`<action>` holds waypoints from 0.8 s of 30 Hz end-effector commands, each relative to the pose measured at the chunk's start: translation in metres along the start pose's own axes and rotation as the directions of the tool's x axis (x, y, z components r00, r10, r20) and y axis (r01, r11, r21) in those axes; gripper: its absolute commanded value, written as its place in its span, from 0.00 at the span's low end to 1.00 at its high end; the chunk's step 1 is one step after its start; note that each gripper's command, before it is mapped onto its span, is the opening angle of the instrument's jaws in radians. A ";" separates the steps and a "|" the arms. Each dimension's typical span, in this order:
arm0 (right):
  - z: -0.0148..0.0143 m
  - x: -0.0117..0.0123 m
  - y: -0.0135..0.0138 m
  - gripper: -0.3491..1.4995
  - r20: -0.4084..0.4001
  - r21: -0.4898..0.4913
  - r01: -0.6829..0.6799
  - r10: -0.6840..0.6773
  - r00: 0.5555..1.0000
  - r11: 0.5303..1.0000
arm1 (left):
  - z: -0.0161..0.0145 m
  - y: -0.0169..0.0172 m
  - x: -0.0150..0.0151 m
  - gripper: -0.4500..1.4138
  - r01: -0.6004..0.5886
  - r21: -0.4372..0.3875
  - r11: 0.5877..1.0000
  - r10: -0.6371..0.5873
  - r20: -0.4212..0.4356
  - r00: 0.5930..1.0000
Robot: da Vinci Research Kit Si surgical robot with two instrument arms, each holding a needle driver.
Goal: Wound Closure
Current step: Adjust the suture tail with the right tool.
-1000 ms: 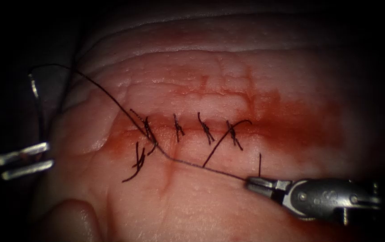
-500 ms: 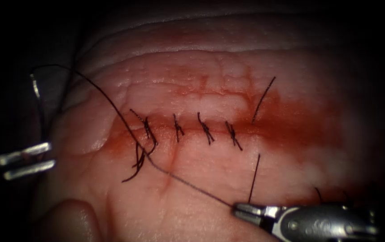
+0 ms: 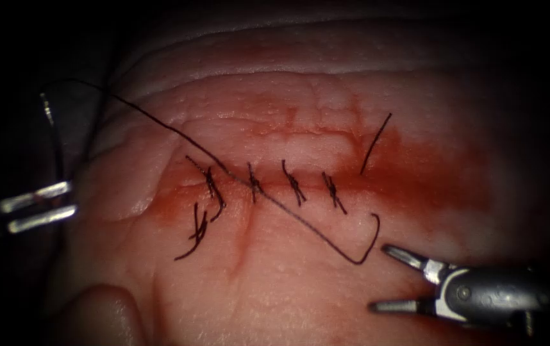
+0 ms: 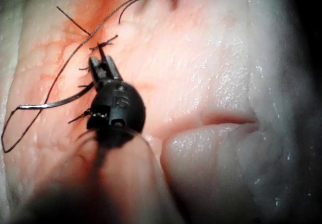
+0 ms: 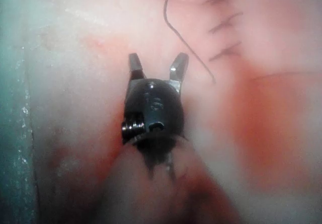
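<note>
The cut (image 3: 365, 182) runs across the tissue (image 3: 300, 288) with several dark stitches (image 3: 294, 182) along it. At the far left my left tool (image 3: 63, 200) is shut on the lower end of the curved needle (image 3: 47, 110), which stands clear of the tissue. Thread (image 3: 300, 221) runs from the needle over the stitches and bends in a hook into the tissue below the cut. Just right of that hook my right tool (image 3: 387, 279) stands open and holds nothing. The right wrist view has the same open tool (image 5: 157, 65) beside the thread (image 5: 186, 43). The left tool (image 4: 102, 68) shows near thread (image 4: 55, 78).
The thread's short tail comes out of the tissue right of the last stitch, on the red fluid (image 3: 429, 179). Loose thread tails (image 3: 195, 234) hang below the leftmost stitch. A rounded fold of tissue (image 3: 95, 314) bulges at the lower left.
My right tool has opened and let go of the thread, which now curves slack into the tissue. The left tool and the needle have risen slightly.
</note>
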 end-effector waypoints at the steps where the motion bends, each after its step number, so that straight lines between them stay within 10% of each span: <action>1: -0.0003 -0.0010 0.0010 0.84 -0.005 -0.003 -0.049 0.049 0.999 0.999 | 0.0006 0.0001 -0.0007 0.00 0.001 0.007 1.000 -0.001 0.014 1.000; 8: -0.0009 -0.0010 0.0062 0.64 -0.066 -0.038 -0.379 0.376 0.924 0.925 | 0.0014 -0.0004 -0.0021 0.00 -0.001 0.016 1.000 0.001 0.024 1.000; 19: 0.0052 -0.0040 0.0136 0.71 -0.159 -0.055 -0.809 0.794 0.586 0.586 | 0.0013 0.0005 -0.0011 0.00 -0.002 0.017 1.000 0.002 0.019 1.000; 24: 0.0078 -0.0060 0.0144 0.72 -0.136 -0.055 -0.840 0.829 0.542 0.540 | 0.0014 0.0011 -0.0003 0.00 -0.004 0.014 1.000 0.004 0.011 1.000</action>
